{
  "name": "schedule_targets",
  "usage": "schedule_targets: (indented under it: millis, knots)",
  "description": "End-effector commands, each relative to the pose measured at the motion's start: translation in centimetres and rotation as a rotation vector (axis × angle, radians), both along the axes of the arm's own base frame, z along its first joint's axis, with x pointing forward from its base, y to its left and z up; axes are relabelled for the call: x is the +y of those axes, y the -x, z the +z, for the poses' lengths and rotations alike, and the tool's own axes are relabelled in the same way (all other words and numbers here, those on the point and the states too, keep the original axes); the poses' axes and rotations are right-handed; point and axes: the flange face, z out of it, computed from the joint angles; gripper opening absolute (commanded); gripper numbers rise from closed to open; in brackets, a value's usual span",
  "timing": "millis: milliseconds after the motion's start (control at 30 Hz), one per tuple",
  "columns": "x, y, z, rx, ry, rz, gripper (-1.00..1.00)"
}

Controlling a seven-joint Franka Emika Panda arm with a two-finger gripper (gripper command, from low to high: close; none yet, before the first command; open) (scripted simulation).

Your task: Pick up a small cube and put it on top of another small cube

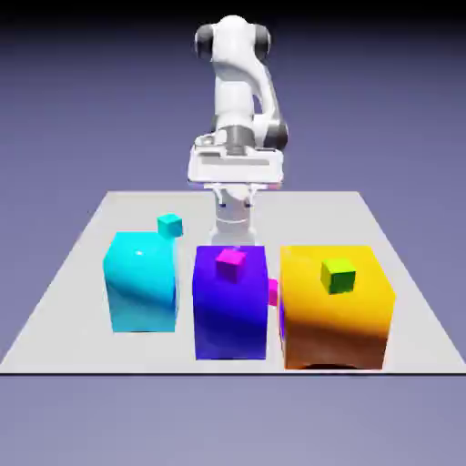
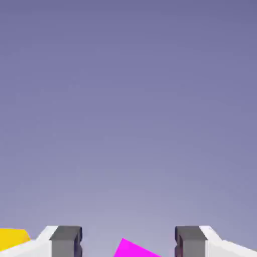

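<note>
**Cube positions and gripper state**

The white arm (image 1: 238, 82) stands behind three large blocks on the grey table (image 1: 64, 309). The orange block (image 1: 350, 323) carries a green small cube (image 1: 339, 276). The blue block (image 1: 229, 319) carries the magenta small cube (image 1: 230, 263), set slightly askew; being a cube, it has no long axis. The cyan block (image 1: 139, 284) has a teal small cube (image 1: 169, 225) behind it. The hot-pink small cube (image 1: 271, 292) lies between the blue and orange blocks, mostly hidden. The gripper (image 2: 128, 241) has its fingers spread, gripping nothing.
</note>
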Motion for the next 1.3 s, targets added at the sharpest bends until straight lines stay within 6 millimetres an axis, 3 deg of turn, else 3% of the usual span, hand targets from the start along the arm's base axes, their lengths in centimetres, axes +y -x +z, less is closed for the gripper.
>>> schedule_targets:
  millis: [0,333,700,1067,1200,1267]
  knots:
    - [1.7,0.1,0.5,-0.001,0.003,0.024,0.0]
    - [10.4,2.9,-1.8,0.06,-0.056,0.034,0.0]
    - [17.4,7.2,-7.4,0.161,-0.094,0.005,0.0]
    - [21.3,12.3,-15.1,0.274,-0.1,-0.063,0.0]
    - [21.6,14.2,-18.3,0.315,-0.096,-0.101,0.0]
    - [20.8,14.8,-20.0,0.332,-0.098,-0.146,0.0]
